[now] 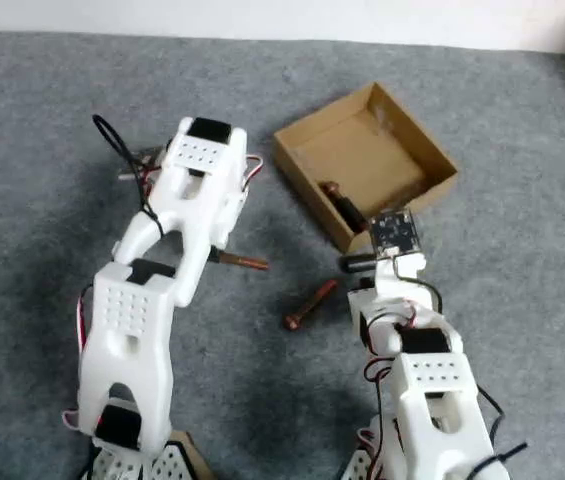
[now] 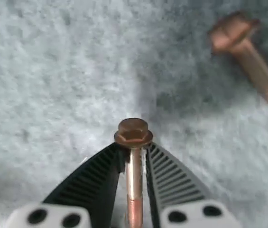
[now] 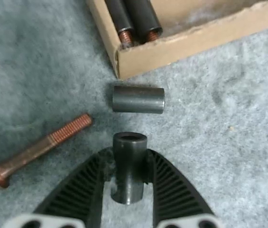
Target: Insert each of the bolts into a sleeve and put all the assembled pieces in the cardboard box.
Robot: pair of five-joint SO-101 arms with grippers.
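Note:
My left gripper point(image 2: 134, 148) is shut on a copper bolt point(image 2: 134, 166), whose hex head sticks out past the fingertips. In the high view this held bolt point(image 1: 245, 262) points right, just above the carpet. A second bolt point(image 1: 310, 305) lies loose between the arms, also seen from the right wrist. My right gripper point(image 3: 130, 153) is shut on a dark sleeve point(image 3: 130, 164), near the cardboard box point(image 1: 310, 195) corner. Another sleeve point(image 3: 138, 99) lies on the carpet between that gripper and the box wall point(image 3: 195, 45). Two assembled pieces point(image 3: 134, 19) lie inside the box.
The work surface is grey carpet point(image 1: 522, 260). Small metallic items point(image 1: 137, 165) lie partly hidden behind the left arm. Open carpet stretches to the right of the box and along the far side.

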